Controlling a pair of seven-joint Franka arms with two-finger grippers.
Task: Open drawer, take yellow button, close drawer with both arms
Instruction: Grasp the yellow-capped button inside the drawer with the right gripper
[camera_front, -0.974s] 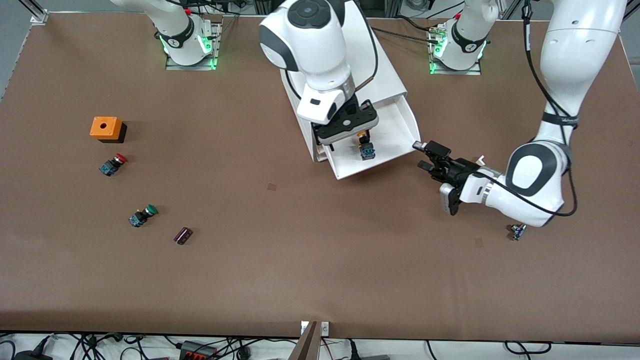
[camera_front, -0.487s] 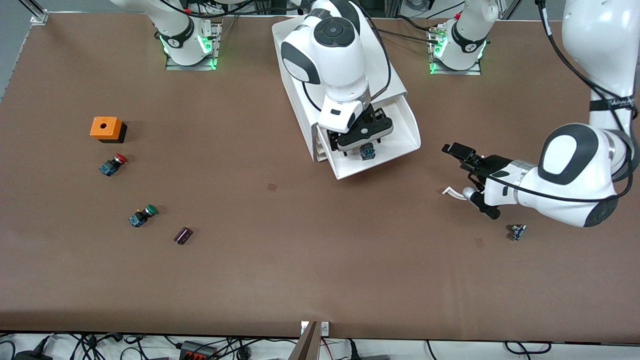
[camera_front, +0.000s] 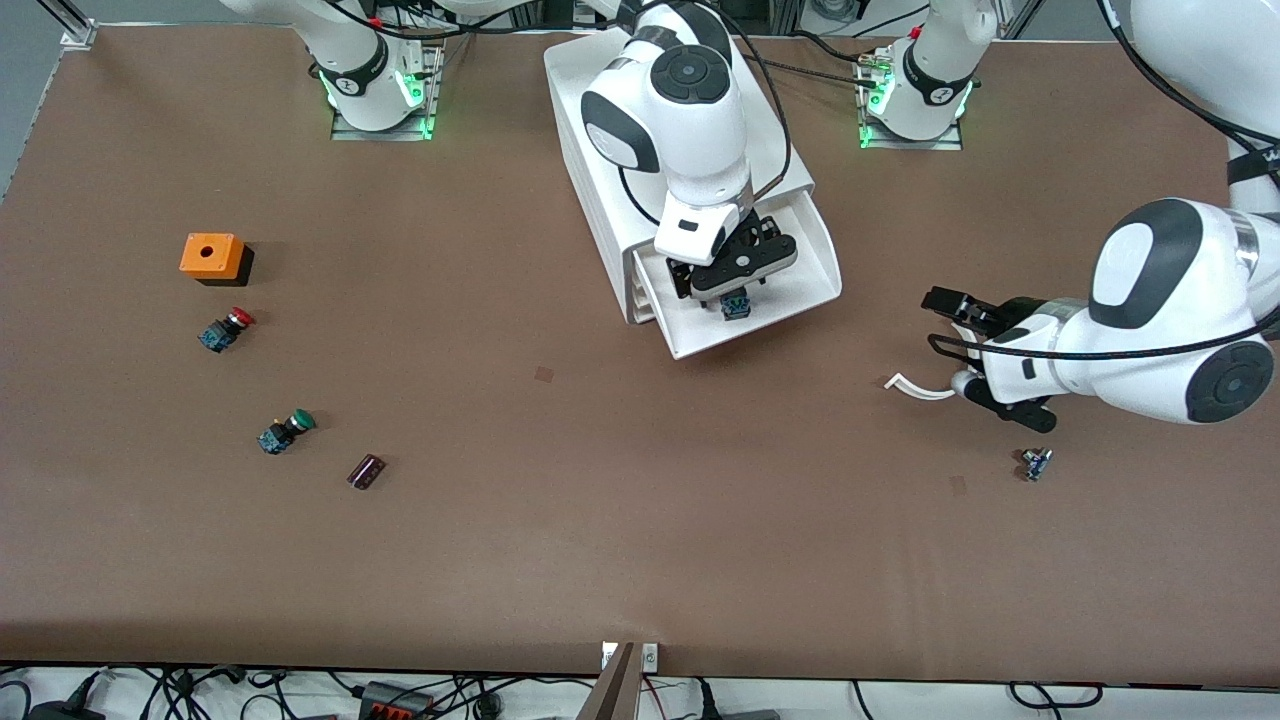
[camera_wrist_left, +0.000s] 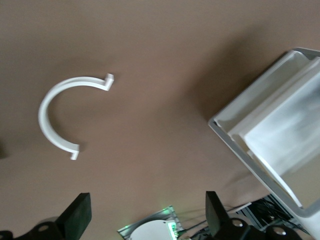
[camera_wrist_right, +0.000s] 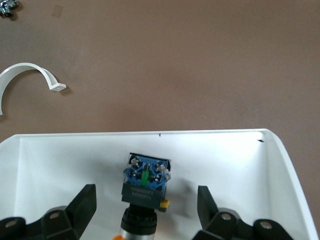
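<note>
With the drawer (camera_front: 745, 300) open near the worktop's top edge, our right gripper (camera_wrist_right: 142, 205) hangs fingers-wide over the ungrasped button (camera_wrist_right: 145, 185) inside, left gripper (camera_wrist_left: 145, 220) wide, waiting; closing remains.

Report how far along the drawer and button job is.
Done: the top drawer is pulled out of the cabinet. In hand: the right pincer is down in the drawer, fingers open on either side of the button, not yet gripping it. The left pincer hangs open over the table near a white curved clip. Left: grasp the button, lift it out, close the drawer.
</note>
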